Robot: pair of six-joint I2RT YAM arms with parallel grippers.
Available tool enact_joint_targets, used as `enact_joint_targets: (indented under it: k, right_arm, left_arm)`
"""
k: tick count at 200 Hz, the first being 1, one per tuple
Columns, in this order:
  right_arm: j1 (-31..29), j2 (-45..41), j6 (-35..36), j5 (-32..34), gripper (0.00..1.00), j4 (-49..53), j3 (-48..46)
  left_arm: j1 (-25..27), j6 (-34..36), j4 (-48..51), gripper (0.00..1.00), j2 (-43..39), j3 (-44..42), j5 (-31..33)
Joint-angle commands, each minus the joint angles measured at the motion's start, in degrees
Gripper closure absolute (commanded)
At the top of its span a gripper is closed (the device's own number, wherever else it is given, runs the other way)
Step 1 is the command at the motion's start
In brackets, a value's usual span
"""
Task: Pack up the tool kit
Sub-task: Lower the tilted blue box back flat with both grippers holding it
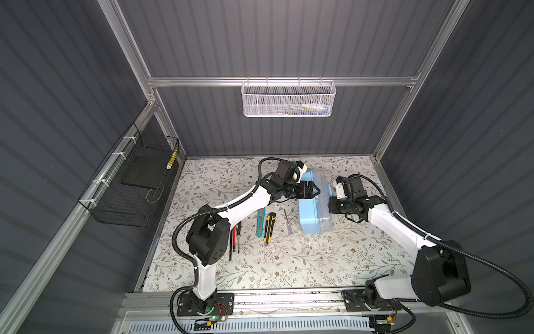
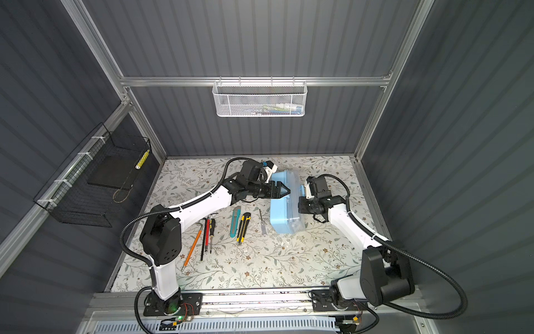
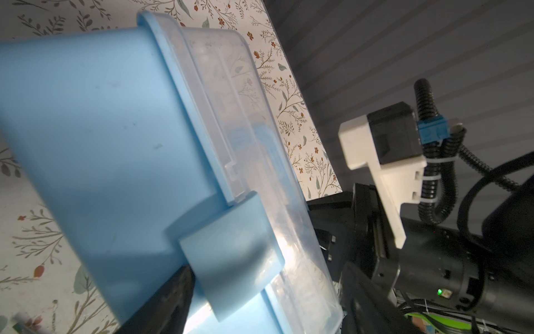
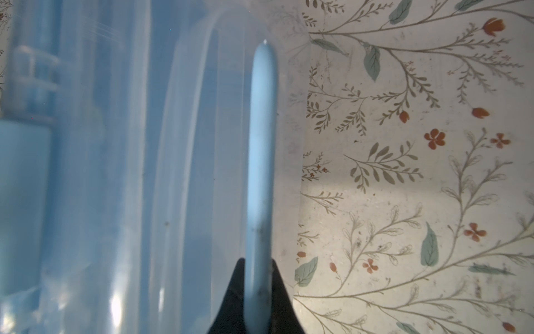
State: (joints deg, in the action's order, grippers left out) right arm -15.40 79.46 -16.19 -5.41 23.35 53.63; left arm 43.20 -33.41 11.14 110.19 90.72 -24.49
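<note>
Nearest, on the tabletop (image 2: 318, 260): loose tools in a row, none packed yet. An orange pencil (image 2: 193, 245), screwdrivers (image 2: 208, 234), a teal utility knife (image 2: 234, 221), a yellow-black utility knife (image 2: 243, 227) and a small silver tool (image 2: 262, 222), the last just beside the box.

Beyond them, right of centre: the light-blue box (image 1: 313, 214), tipped onto a long side, blue base facing the left arm and clear lid (image 3: 260, 162) facing the right arm. Lid closed. It looks to rest on the tabletop, but I cannot tell for sure.

Right gripper (image 4: 258, 271): clenched on the blue handle (image 4: 261, 144), which runs straight out between its fingers.

Left gripper (image 1: 316, 191): jaws spread, holding nothing, up against the box's base side. In the left wrist view one dark finger (image 3: 173, 295) sits right beside the blue latch (image 3: 228, 254).

Step in hand, as I read it: undo the latch while the handle grip steadies the box. To do it well:
- The right clamp should be firm enough that the box cannot swing.
- Catch the latch's free lip with one fingertip and lever outward, not into the wall.
- Lay the box base-down before the lid opens.

Far wall: white mesh basket (image 1: 289, 99). Far left: black wire basket (image 1: 130, 185). Neither is involved.
</note>
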Motion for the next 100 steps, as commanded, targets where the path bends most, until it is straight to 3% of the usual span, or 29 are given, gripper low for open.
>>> enact_joint_targets:
  k: [1, 100]
  right_arm:
    - [-0.6, 2.7, 4.8, 4.7, 1.00, 0.4, -0.6]
    - [-3.9, 6.4, 6.1, 9.9, 1.00, 1.3, 0.6]
  left_arm:
    - [1.1, -2.1, -1.8, 0.20, 2.6, 0.6, -4.6]
    - [2.0, -12.9, -26.2, 0.21, 3.2, -0.6, -15.0]
